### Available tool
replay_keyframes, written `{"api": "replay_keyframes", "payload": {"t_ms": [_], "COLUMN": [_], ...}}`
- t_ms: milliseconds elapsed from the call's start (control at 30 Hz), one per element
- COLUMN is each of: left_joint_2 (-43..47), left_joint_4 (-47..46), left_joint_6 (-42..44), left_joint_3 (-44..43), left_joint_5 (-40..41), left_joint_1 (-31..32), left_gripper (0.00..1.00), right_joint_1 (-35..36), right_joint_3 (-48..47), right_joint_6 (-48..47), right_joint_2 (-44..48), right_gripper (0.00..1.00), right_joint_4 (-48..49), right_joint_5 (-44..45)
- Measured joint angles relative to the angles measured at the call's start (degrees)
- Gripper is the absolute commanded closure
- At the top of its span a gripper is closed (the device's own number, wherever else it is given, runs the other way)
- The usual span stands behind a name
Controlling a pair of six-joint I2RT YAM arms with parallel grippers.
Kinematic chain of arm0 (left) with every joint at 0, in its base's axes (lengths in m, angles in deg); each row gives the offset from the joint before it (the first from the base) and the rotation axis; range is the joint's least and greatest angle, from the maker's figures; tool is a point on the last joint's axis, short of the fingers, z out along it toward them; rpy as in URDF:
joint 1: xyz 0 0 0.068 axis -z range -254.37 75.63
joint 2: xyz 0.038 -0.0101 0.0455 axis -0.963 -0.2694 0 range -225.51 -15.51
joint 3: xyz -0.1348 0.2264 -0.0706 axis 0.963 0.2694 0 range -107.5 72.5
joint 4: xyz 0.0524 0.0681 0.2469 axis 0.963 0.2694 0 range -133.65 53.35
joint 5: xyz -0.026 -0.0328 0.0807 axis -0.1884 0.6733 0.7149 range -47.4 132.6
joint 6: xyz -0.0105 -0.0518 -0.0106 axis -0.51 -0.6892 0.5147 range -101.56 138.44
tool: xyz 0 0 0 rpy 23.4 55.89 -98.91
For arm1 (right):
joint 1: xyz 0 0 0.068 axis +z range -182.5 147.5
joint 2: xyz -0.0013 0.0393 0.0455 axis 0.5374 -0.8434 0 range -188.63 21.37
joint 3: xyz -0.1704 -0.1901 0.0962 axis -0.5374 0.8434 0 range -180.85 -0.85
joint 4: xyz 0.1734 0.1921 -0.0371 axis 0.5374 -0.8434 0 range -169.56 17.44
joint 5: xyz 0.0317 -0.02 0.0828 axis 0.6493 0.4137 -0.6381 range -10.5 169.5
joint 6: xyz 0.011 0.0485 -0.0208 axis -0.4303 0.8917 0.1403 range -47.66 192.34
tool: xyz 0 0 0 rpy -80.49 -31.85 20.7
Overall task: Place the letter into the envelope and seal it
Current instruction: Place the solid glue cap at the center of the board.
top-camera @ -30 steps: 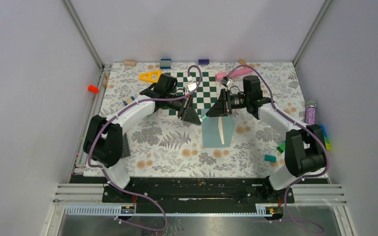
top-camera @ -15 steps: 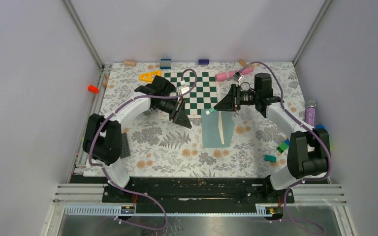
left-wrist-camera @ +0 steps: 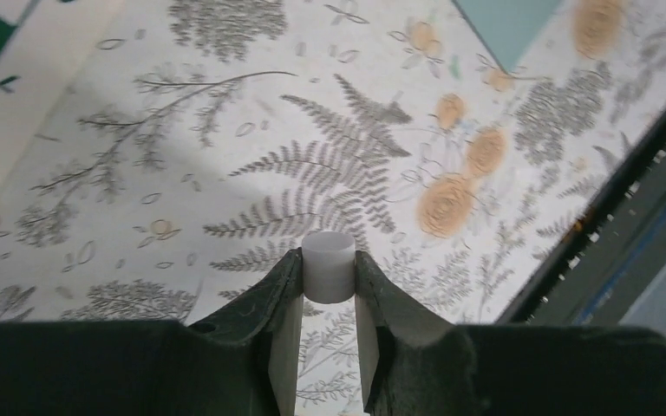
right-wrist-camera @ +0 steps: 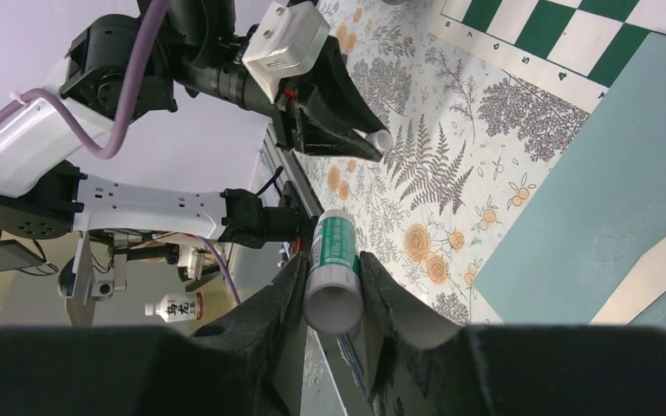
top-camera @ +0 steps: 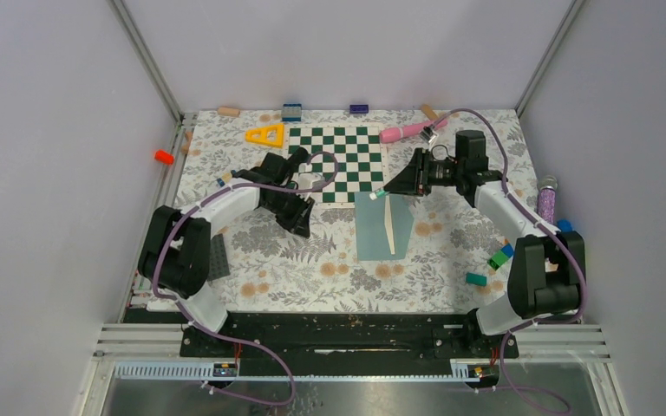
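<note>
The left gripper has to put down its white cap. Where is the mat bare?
The widest bare mat for the white cap lies near the arm bases, between the dark baseplate and the teal block, in front of the envelope. The right edge, with coloured blocks, and the far edge beyond the chessboard are crowded.

Teal envelope (top-camera: 371,234), flat, far edge on the chessboard (top-camera: 338,156) corner, cream strip lengthwise, perhaps flap adhesive.
</note>
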Motion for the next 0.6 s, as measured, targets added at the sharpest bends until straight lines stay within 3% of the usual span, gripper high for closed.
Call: {"api": "replay_keyframes", "payload": {"t_ms": [267, 433, 600], "left_joint_2": [-4.92, -15.32, -19.61], "left_joint_4": [-3.8, 4.74, 16.15], "left_joint_6": [-3.1, -1.36, 1.79], "left_joint_3": [-2.86, -13.88, -22.03], "left_joint_5": [12.55, 14.91, 18.14], "left_joint_1": [2.25, 5.4, 6.19], "left_gripper": [0.88, 0.87, 0.85], "right_joint_1": [-1.53, -1.81, -2.05], "right_joint_3": [0.0, 0.0, 0.0], "right_joint_6": [-0.07, -0.09, -0.17], "right_joint_2": [0.48, 0.48, 0.9], "right_gripper": [0.95, 0.94, 0.94], "right_joint_4": [-0.2, -0.22, -0.24], "right_joint_5": [0.13, 0.13, 0.13]}}
